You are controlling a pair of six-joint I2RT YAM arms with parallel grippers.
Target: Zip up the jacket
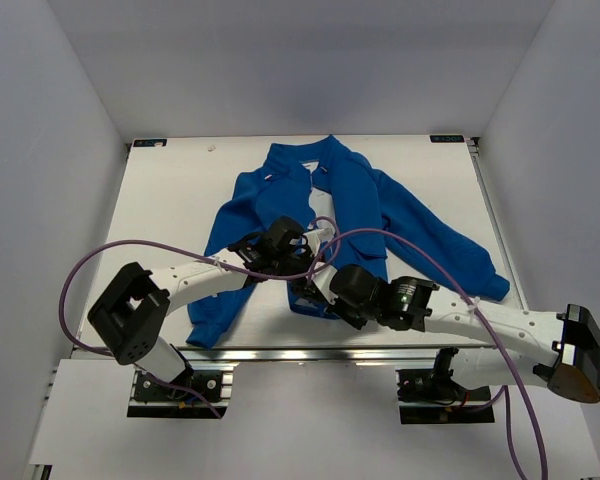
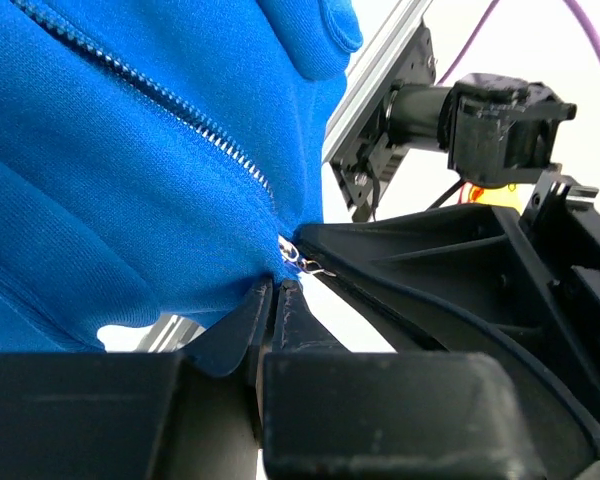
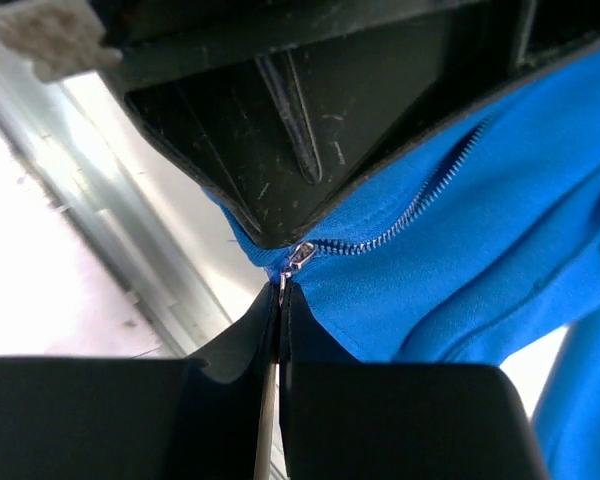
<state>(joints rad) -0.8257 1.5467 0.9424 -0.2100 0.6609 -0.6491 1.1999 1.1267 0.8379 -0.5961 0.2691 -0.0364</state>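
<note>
Jaws cannot be read from overhead: in the top view your left gripper [image 1: 300, 264] and right gripper [image 1: 316, 293] meet at the near hem of the jacket [image 1: 365, 200], which lies flat on the table [image 1: 170, 190], collar at the far side, its front looking parted up by the collar. In the left wrist view your left jaws are pressed together on the blue hem just below the zipper slider [image 2: 300, 260], and the zipper teeth [image 2: 180, 115] run away up the front from it. In the right wrist view your right jaws are closed tight on the little metal pull tab [image 3: 283, 284] hanging from that slider. By my reading you have both holds but none of the travel: the slider sits at the bottom end, so the whole pull toward the collar is left.
</note>
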